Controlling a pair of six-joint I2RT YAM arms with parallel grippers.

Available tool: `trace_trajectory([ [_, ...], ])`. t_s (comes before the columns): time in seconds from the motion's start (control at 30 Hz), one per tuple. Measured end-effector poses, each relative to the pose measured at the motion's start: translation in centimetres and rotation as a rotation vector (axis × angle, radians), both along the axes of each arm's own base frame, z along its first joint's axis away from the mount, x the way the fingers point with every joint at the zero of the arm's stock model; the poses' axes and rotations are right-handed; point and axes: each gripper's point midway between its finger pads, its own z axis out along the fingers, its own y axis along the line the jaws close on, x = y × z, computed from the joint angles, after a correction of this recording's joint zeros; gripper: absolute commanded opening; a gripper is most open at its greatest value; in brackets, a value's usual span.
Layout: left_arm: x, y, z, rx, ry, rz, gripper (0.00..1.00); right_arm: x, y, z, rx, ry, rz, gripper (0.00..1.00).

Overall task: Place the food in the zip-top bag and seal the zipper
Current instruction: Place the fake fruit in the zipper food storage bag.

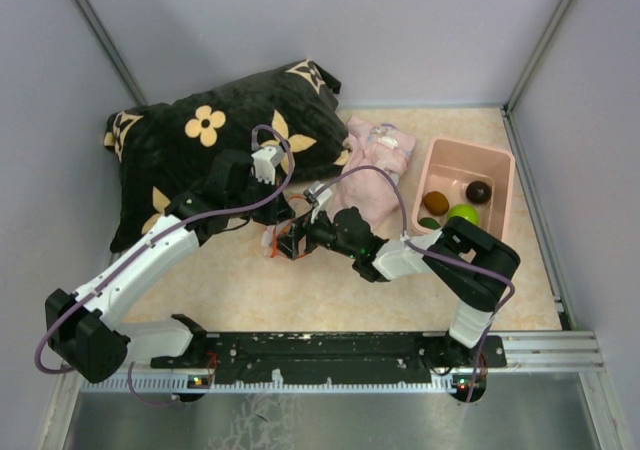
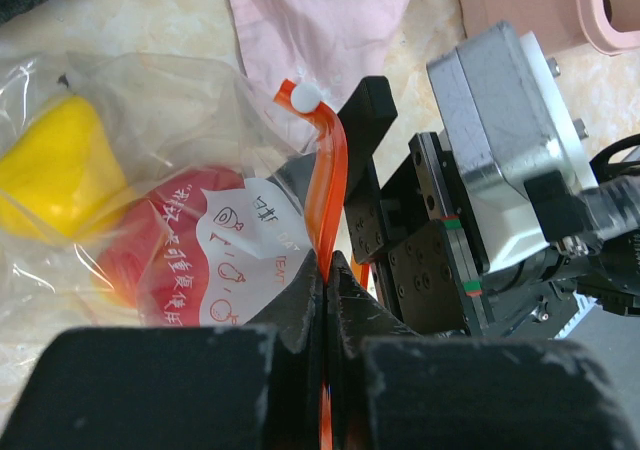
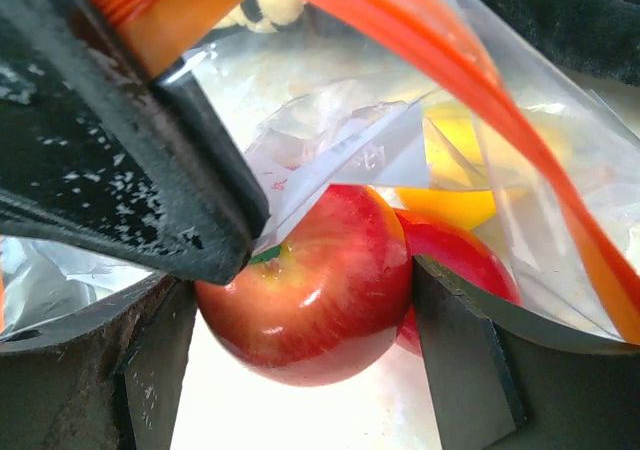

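Observation:
The clear zip-top bag [image 2: 150,170] lies on the table in front of the pillow, with a yellow fruit [image 2: 55,165] and a red fruit [image 2: 130,260] inside. My left gripper [image 2: 328,270] is shut on the orange-red zipper [image 2: 325,180] and holds the mouth edge up. My right gripper [image 3: 305,295] is shut on a red-and-yellow apple [image 3: 310,280] at the bag's mouth, under the zipper [image 3: 480,80]. In the top view both grippers, left [image 1: 282,222] and right [image 1: 294,244], meet at the bag [image 1: 270,240].
A pink bin [image 1: 495,160] at the right holds a dark brown fruit [image 1: 478,192], a brown one [image 1: 435,202] and a lime green one [image 1: 463,213]. A black flowered pillow [image 1: 200,135] lies at the back left, with a pale pink cloth [image 1: 372,170] beside it.

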Motion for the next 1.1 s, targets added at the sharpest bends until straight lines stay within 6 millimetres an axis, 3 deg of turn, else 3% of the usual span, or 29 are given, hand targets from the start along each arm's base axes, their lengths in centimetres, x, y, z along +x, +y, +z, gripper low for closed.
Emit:
trace_trajectory([
  [0.3, -0.6, -0.5, 0.2, -0.024, 0.013, -0.037, 0.0, -1.7, 1.2, 0.9, 0.07, 0.001, 0.114, 0.77],
  [0.5, -0.3, -0.1, -0.1, -0.007, 0.006, -0.013, 0.0, -1.2, 0.8, 0.0, 0.028, 0.018, 0.077, 0.76],
  [0.7, -0.1, 0.2, 0.0, -0.001, -0.005, 0.008, 0.0, -0.8, -0.6, 0.1, -0.05, 0.012, 0.026, 0.99],
  [1.1, -0.2, -0.3, 1.5, -0.074, -0.019, 0.028, 0.0, -0.5, -3.2, 3.0, -0.202, -0.03, -0.031, 0.99],
])
